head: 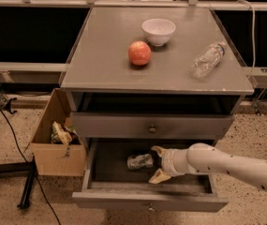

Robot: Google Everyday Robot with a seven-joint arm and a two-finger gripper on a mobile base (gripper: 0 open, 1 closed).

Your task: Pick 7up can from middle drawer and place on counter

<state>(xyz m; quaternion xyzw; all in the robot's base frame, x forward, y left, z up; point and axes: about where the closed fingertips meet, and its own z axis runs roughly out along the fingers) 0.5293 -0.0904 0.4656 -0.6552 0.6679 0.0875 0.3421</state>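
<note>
Deep in the pulled-out wide shallow grey drawer [123,200]: crinkled silvery-green drink can [140,161], lying on the dark floor. Just to its right, pale two-finger hand [157,163], spread open, gripping nothing, probably lined up to straddle it. Destination: flat matte grey surface [170,74] above.

Drawer reachable from above at the front; counter free on the left

The pulled-out wide grey middle drawer [119,199] is partly overhung at the back by the closed grey drawer front with a round knob [123,124]. The white two-finger gripper [158,163], fingers spread, and its arm fill the right half, just beside the crinkled silvery 7up can [140,161]. On the flat grey counter [98,71], a red apple [139,53], white bowl [158,31] and clear plastic bottle [209,59] occupy middle and right; the left side and front strip lie bare.
</note>
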